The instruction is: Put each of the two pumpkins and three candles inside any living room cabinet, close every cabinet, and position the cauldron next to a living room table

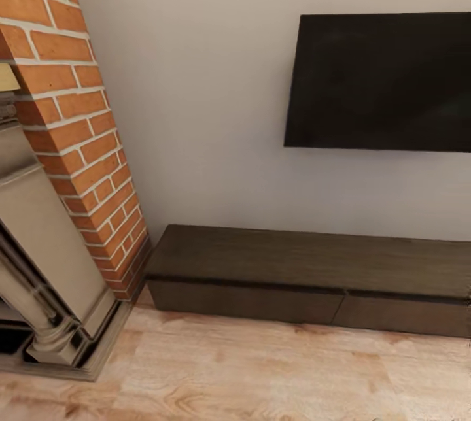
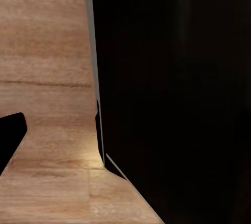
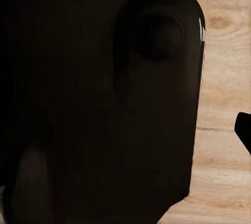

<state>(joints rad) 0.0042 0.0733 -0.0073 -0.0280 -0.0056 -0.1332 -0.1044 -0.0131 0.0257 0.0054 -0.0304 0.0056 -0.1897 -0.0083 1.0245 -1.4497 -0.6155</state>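
Near the grippers, both wrist views show wooden floor (image 2: pixel 47 78) beside a large black mass, likely the robot's own body (image 3: pixel 99 104); whether either gripper is released or clenched cannot be told. Farther off in the head view, past the floor, the low dark cabinet (image 1: pixel 307 277) stands against the wall with its drawer fronts shut, a fireplace (image 1: pixel 46 264) and brick column (image 1: pixel 78 120) beside it and a TV (image 1: pixel 379 81) above. This looks like travel or survey. Next would be finding the pumpkins and candles.
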